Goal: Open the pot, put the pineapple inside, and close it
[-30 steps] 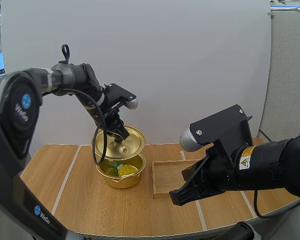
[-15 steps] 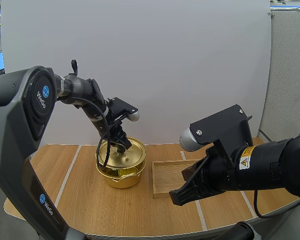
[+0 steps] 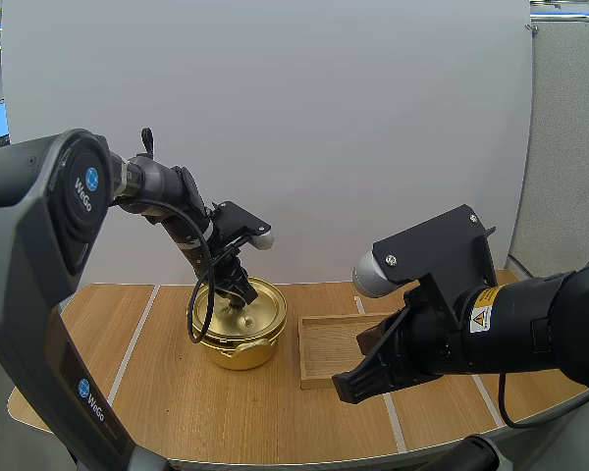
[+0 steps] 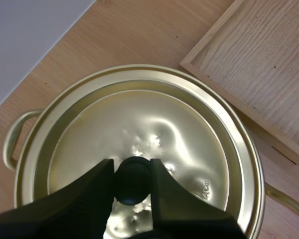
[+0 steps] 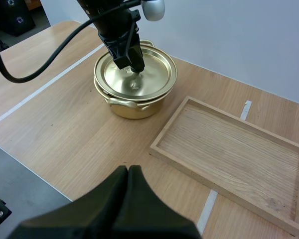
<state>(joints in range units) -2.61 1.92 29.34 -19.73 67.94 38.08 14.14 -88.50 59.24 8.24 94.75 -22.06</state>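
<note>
A gold pot (image 3: 238,345) stands on the table's left half, and its gold lid (image 3: 245,312) lies flat on the rim. My left gripper (image 3: 238,294) reaches down from above, its fingers shut on the lid's black knob (image 4: 133,174) at the middle of the lid (image 4: 189,134). The lid hides whatever is inside the pot. The right wrist view has the same pot (image 5: 134,104) with my left gripper (image 5: 135,67) over its lid (image 5: 154,74). My right gripper (image 5: 128,172) hovers over the table's front, fingers together as one dark wedge, holding nothing.
An empty wooden tray (image 3: 326,351) lies just right of the pot, also visible as the tray (image 5: 234,149) and the tray (image 4: 259,64). The pot's side handle (image 4: 10,142) sticks out. White lines cross the wooden table (image 3: 167,392).
My left gripper has lowered the lid from a tilt above the open pot onto its rim, covering the pineapple. The right arm has stayed still.
</note>
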